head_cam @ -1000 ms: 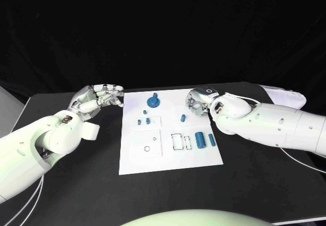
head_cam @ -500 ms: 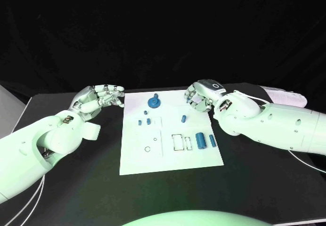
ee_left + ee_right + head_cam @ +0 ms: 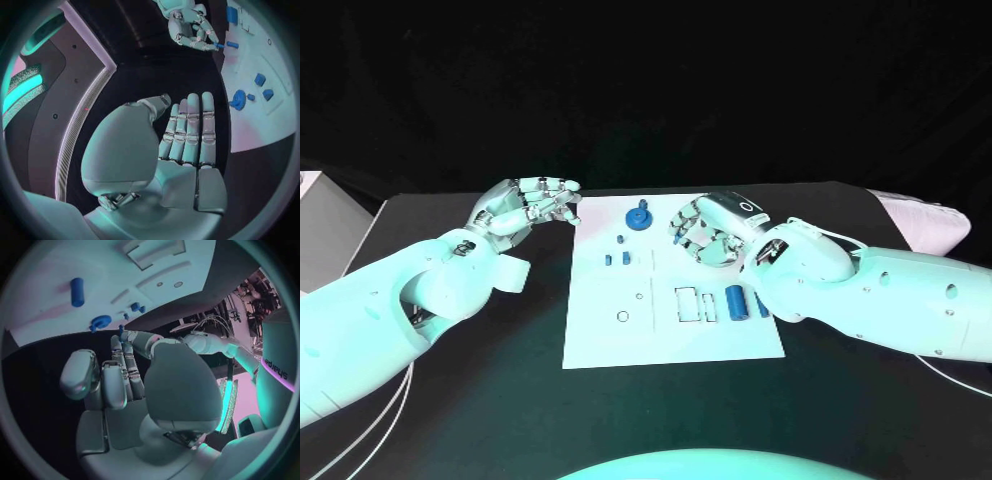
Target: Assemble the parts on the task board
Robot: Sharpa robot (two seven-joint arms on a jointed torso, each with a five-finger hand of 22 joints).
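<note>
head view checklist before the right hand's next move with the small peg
1. Right hand over the task board: ok.
2. Its fingertips at the small blue peg: ok in the left wrist view.
3. Firm pinch on that peg: cannot tell.
4. Left hand holds nothing, beside the board's far corner: ok.
5. Blue cylinder lies apart from both hands: ok.
6. Round blue part untouched between the hands: ok.
</note>
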